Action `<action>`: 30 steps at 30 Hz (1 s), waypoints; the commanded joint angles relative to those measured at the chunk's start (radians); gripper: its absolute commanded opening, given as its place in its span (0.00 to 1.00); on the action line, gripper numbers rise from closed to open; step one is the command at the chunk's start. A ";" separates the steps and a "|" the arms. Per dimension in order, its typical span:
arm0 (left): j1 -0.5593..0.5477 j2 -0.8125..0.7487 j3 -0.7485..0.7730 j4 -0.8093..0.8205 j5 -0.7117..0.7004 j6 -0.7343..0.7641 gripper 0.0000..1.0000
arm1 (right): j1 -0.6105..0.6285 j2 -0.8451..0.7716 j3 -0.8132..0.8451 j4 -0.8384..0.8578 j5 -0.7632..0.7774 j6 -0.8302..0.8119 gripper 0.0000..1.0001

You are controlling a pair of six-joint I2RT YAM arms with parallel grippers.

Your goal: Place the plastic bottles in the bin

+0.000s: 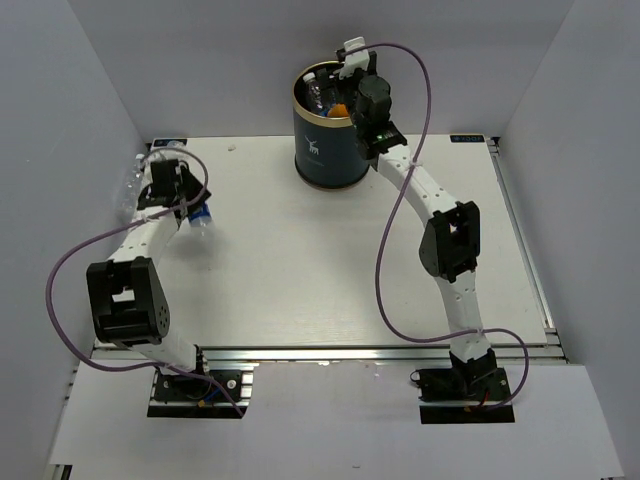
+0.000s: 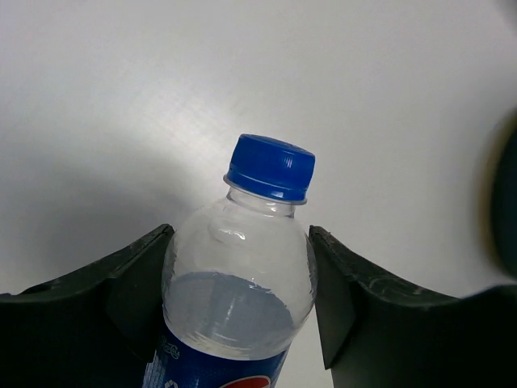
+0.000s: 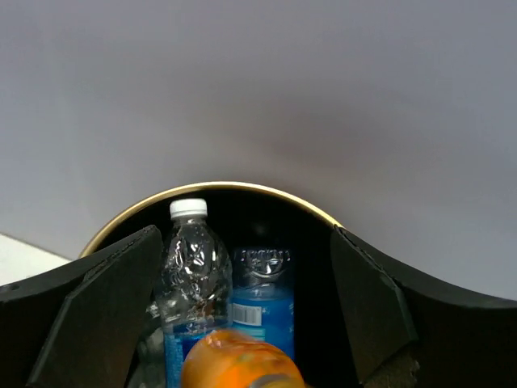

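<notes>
The navy bin (image 1: pixel 330 150) with a gold rim stands at the back centre. My right gripper (image 1: pixel 347 97) hangs open over its mouth. In the right wrist view the gripper (image 3: pixel 244 234) is open, and the orange bottle (image 3: pixel 241 362) lies blurred below it, clear of both fingers, inside the bin's rim (image 3: pixel 218 187). Two clear bottles (image 3: pixel 191 271) with blue labels stand in there too. My left gripper (image 1: pixel 183 205) at the far left is shut on a clear bottle (image 1: pixel 201 219). Its blue cap and blue label show between the fingers (image 2: pixel 240 267). Another clear bottle (image 1: pixel 134 186) lies by the left wall.
White walls close the table on the left, back and right. A metal rail (image 1: pixel 380 352) runs along the near edge by the arm bases. A dark blurred shape (image 2: pixel 505 202) sits at the right edge of the left wrist view.
</notes>
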 commanded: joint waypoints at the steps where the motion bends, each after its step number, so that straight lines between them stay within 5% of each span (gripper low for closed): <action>1: -0.054 -0.087 0.215 0.109 0.121 0.017 0.22 | -0.009 -0.117 0.028 0.080 0.021 -0.058 0.90; 11: -0.313 0.292 0.884 0.226 0.241 0.056 0.23 | -0.015 -0.541 -0.366 0.096 0.134 -0.107 0.89; 15: -0.359 0.500 1.137 0.477 0.307 -0.032 0.23 | -0.024 -0.819 -0.692 0.121 0.168 -0.093 0.89; 18: -0.407 0.703 1.384 0.511 0.244 -0.046 0.27 | -0.038 -0.967 -0.939 0.180 0.160 -0.080 0.89; 23: -0.462 0.813 1.409 0.695 0.084 -0.047 0.42 | -0.070 -1.056 -1.070 0.112 0.176 -0.029 0.89; 26: -0.494 0.841 1.423 0.761 0.060 -0.034 0.61 | -0.084 -1.061 -1.095 0.094 0.168 -0.027 0.89; 30: -0.516 0.847 1.416 0.788 0.034 -0.063 0.74 | -0.096 -1.038 -1.096 0.057 0.171 -0.007 0.89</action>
